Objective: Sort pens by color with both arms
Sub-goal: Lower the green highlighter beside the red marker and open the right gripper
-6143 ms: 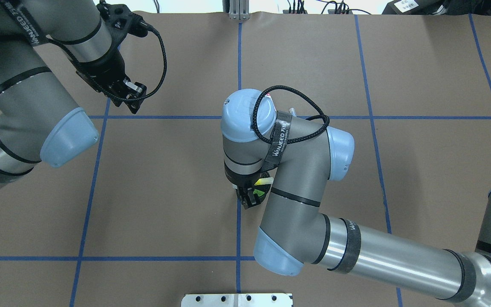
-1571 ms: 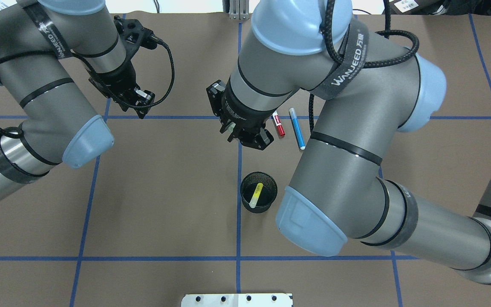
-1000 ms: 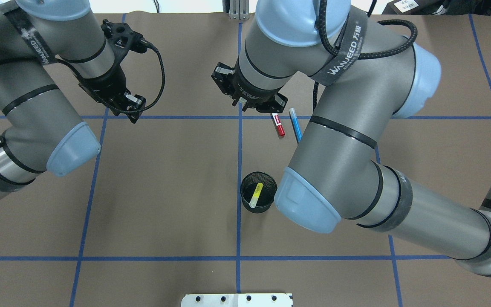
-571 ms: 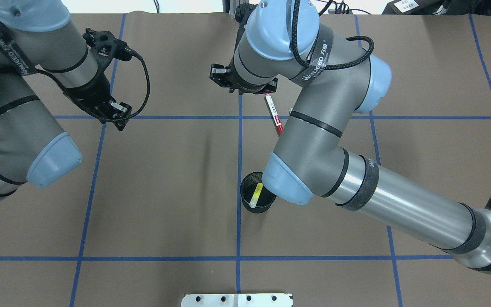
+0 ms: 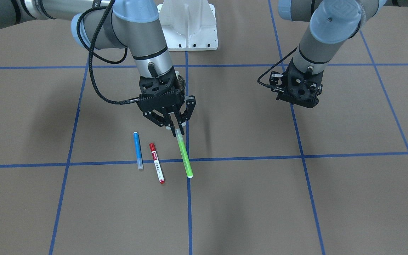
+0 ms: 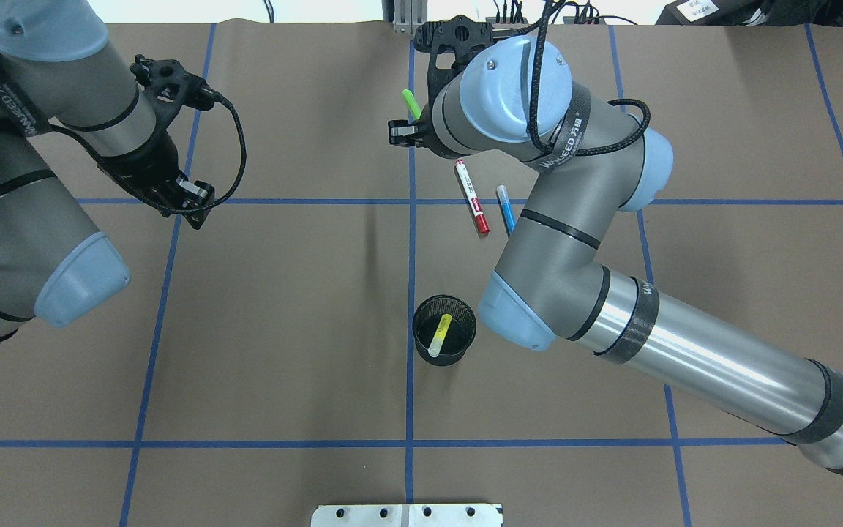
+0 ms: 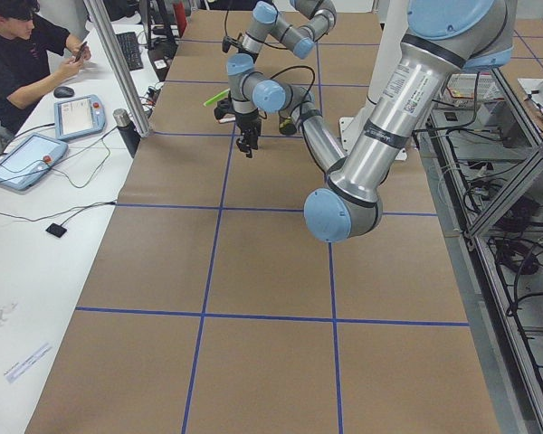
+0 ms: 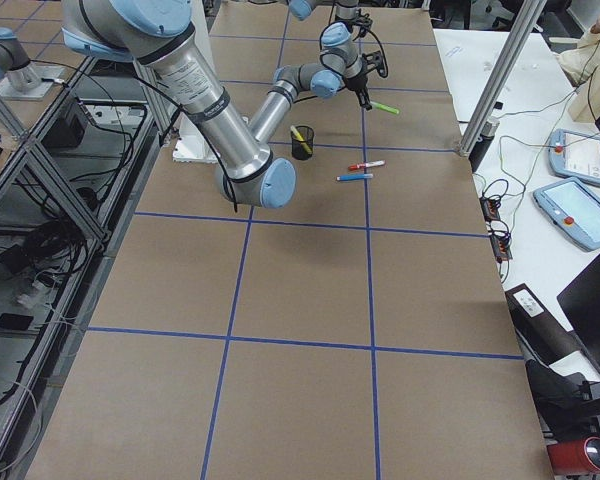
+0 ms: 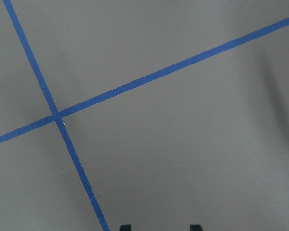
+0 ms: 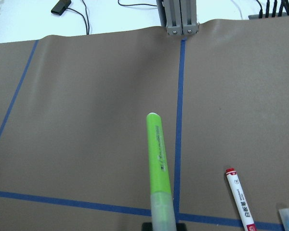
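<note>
My right gripper [image 5: 173, 124] is shut on one end of the light green pen [image 5: 185, 157], which sticks out away from the robot; it also shows in the right wrist view [image 10: 160, 163] and the overhead view [image 6: 410, 102]. The white pen with red cap [image 5: 157, 163] and the blue pen [image 5: 138, 150] lie side by side on the table beside it. The yellow pen [image 6: 440, 335] stands in the black mesh cup [image 6: 459, 344]. My left gripper [image 5: 301, 102] is open and empty, hovering over bare table; its fingertips [image 9: 126, 226] show apart.
The table is brown with blue tape grid lines [image 6: 410, 256]. The white pedestal base [image 5: 190, 24] stands at the robot's side. A metal plate [image 6: 407, 514] sits at the near edge. An operator [image 7: 27, 45] sits beside the table's far edge with tablets.
My right arm left the cup, where the yellow pen now stands, swung out past the red and blue pens and now grips the green pen. My left arm drifted a little leftward.
</note>
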